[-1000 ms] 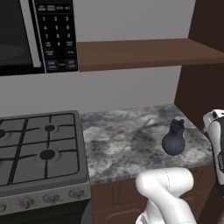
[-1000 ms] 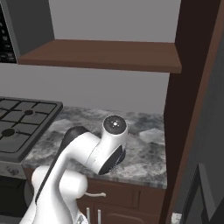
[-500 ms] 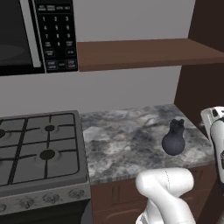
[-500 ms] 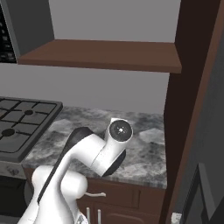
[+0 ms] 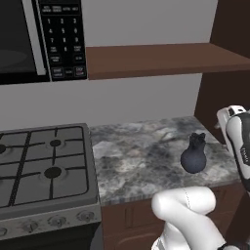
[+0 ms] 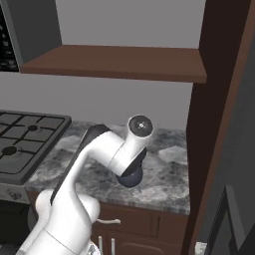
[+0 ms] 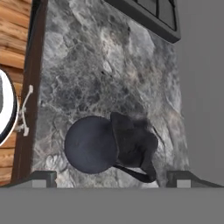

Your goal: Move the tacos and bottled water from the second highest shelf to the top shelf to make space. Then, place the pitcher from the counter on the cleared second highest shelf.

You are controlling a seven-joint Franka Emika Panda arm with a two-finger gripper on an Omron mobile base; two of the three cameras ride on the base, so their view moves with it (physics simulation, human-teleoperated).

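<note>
The pitcher [image 5: 194, 156], a dark blue-grey bulbous jug, lies on its side on the marbled counter [image 5: 141, 151] near its right end. In the hand view I look straight down on the pitcher [image 7: 109, 144], with its spout and handle toward the right. My gripper [image 7: 111, 178] hovers above it, open wide, its fingertips [image 7: 43, 177] set on either side of the jug and apart from it. In the right base view my white forearm covers most of the pitcher [image 6: 130, 178]. The tacos, the bottled water and both fridge shelves are out of view.
A gas stove [image 5: 44, 166] adjoins the counter on the left, under a microwave [image 5: 39, 39]. A brown wooden wall shelf [image 5: 156, 58] hangs above the counter. A tall dark cabinet panel [image 6: 209, 124] closes the counter's right end, close to the pitcher.
My wrist has shifted a little to the right, over the pitcher. The pitcher has not moved and the jaws have stayed open.
</note>
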